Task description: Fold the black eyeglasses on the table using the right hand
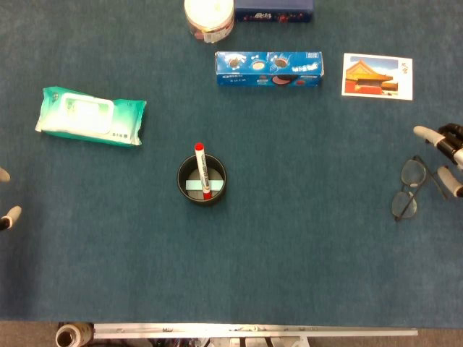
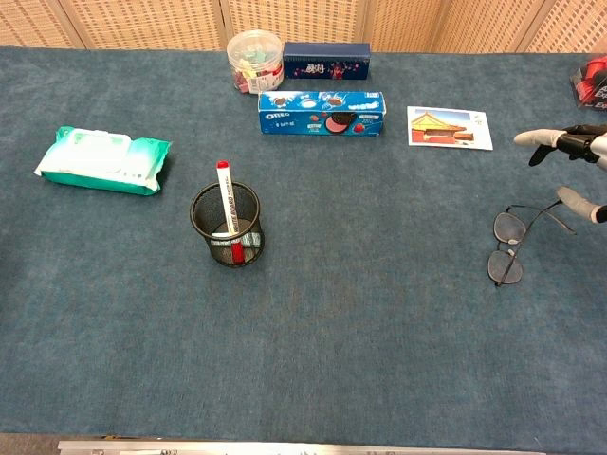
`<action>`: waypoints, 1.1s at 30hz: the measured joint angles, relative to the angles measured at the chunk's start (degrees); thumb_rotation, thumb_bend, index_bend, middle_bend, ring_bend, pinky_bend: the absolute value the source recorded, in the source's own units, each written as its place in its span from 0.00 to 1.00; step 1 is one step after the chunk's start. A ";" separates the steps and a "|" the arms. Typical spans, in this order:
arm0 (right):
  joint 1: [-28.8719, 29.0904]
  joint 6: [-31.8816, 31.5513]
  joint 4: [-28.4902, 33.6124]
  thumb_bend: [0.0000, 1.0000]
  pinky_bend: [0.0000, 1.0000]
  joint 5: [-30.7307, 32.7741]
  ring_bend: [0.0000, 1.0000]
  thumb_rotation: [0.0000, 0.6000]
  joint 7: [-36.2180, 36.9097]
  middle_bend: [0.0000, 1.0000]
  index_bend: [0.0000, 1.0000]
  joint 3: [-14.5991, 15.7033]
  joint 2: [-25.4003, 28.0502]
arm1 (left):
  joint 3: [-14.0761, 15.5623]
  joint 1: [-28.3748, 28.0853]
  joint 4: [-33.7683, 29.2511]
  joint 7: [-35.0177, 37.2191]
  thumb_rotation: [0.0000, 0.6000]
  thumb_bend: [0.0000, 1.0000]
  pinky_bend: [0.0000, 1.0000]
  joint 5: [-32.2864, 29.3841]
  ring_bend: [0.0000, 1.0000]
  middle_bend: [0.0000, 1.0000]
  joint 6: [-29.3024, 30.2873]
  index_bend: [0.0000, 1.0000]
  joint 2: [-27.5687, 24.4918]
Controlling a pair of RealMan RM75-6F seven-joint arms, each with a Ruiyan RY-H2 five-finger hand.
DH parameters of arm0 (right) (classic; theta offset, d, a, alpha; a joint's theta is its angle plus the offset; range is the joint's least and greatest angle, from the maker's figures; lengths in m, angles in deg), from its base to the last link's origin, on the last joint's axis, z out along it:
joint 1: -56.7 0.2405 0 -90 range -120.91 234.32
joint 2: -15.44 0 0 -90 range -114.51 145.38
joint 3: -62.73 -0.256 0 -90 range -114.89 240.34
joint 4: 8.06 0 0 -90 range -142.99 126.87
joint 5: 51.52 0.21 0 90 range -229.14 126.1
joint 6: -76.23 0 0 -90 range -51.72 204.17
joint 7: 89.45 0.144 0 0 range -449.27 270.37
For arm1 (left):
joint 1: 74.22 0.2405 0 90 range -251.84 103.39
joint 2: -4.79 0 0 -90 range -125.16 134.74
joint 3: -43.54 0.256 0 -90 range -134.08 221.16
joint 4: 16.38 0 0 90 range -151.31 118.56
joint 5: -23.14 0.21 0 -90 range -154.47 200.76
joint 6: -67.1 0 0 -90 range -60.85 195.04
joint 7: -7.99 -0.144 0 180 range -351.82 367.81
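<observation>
Illumination is even, diffuse and moderately bright in both views. Shadows are faint and short. No glare appears. Focus is sharp overall; fingertips (image 2: 531, 138) show slight softness.

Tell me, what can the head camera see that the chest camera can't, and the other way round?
Only the head view shows the left hand and a tape roll below the table edge. Only the chest view shows the wicker screen and a red object. Both show the black eyeglasses, right hand, Oreo box and pen holder.
</observation>
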 measured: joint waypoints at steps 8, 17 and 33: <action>1.14 2.66 -1.48 0.47 0.33 0.05 0.21 1.00 -0.02 0.32 0.14 0.38 -1.88 | 0.09 0.25 0.50 0.78 1.00 0.04 0.51 -0.12 0.31 0.38 0.03 0.45 0.01; 2.29 4.31 -3.58 0.47 0.33 -0.22 0.21 1.00 0.65 0.32 0.14 0.68 -4.13 | 0.12 0.46 1.16 1.78 1.00 0.04 0.51 -0.37 0.31 0.38 -0.14 0.45 0.00; 2.49 3.26 -4.50 0.47 0.33 -0.08 0.21 1.00 0.81 0.32 0.14 0.78 -4.68 | 0.21 0.55 1.93 2.37 1.00 0.04 0.51 -0.34 0.31 0.38 -0.45 0.45 0.34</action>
